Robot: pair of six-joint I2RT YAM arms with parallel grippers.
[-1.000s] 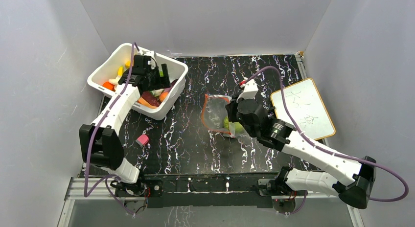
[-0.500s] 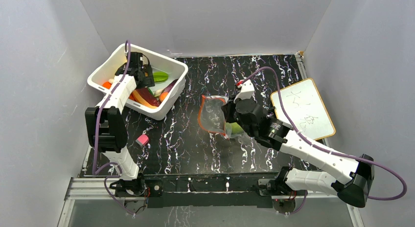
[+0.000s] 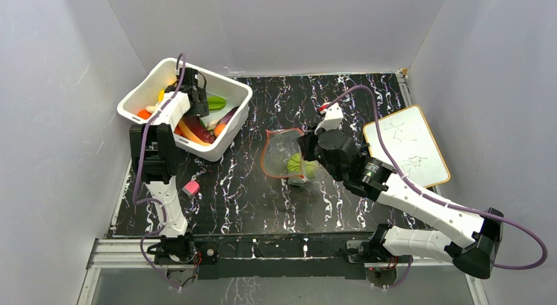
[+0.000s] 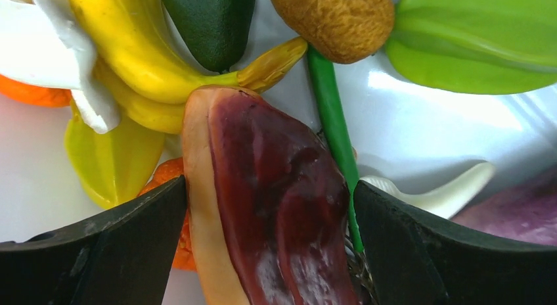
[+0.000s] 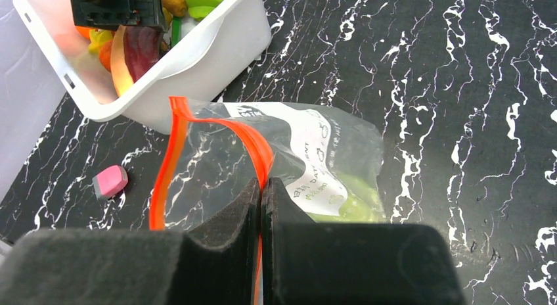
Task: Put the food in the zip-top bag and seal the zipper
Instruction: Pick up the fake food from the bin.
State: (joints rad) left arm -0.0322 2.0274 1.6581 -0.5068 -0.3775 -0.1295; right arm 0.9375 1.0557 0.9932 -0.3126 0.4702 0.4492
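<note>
Table (image 3: 355, 101): black marble, white veins.
Walls (image 3: 282, 29): plain grey, three sides.
Left gripper (image 4: 269, 213): wide, inside bin (image 3: 140, 93), upper left.
Right gripper (image 5: 263, 190): pinching zipper (image 5: 169, 147), centre.

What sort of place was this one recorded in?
Most likely a lab robot cell, not a real kitchen: plain grey walls box in a marbled black table, the food in the bin is plastic toys, and a small whiteboard lies at the table's right.
</note>
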